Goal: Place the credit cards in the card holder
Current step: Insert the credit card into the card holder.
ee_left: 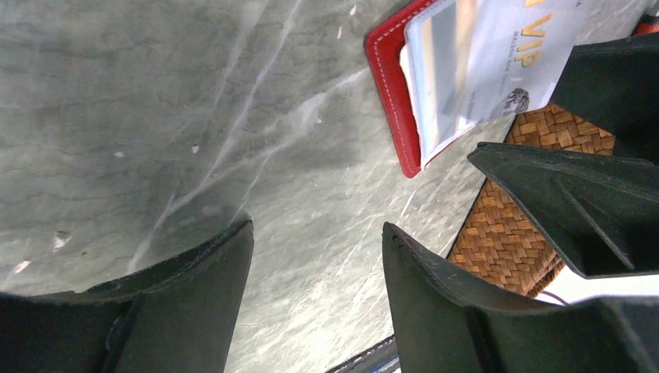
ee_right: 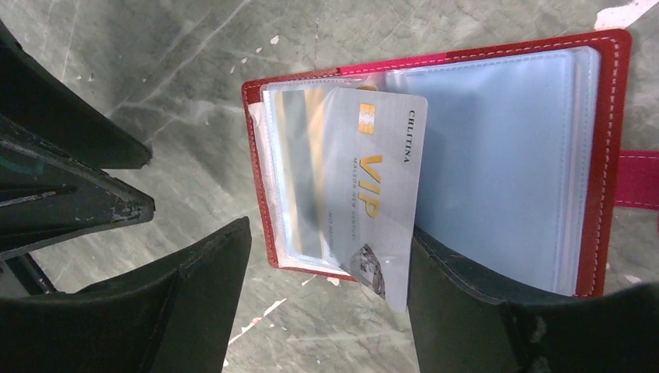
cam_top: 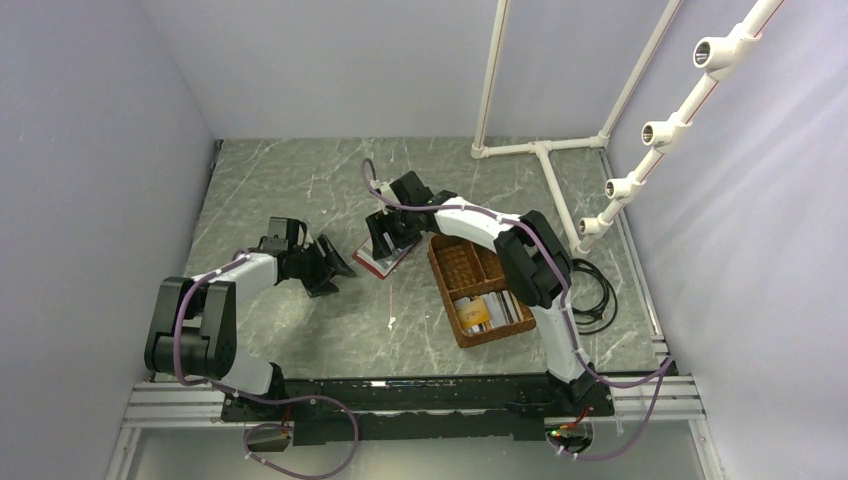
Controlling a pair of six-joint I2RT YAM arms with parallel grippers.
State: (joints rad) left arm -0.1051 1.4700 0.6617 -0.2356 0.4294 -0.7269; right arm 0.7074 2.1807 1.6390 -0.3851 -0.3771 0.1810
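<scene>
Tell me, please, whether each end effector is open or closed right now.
Left end effector: open, holding nothing.
Right end effector: open, holding nothing, above the card holder.

My left arm (cam_top: 240, 275) and right arm (cam_top: 470, 218): white shells, black joints, purple cables (cam_top: 178, 330) strung along each. My fingers (ee_right: 194, 311): matte black, wedge-shaped, edges scuffed.

Red leather card holder (ee_right: 610, 155) w/ plastic sleeves (ee_right: 497, 171), glossy VIP card (ee_right: 381, 179), woven basket (ee_left: 513, 225)
</scene>
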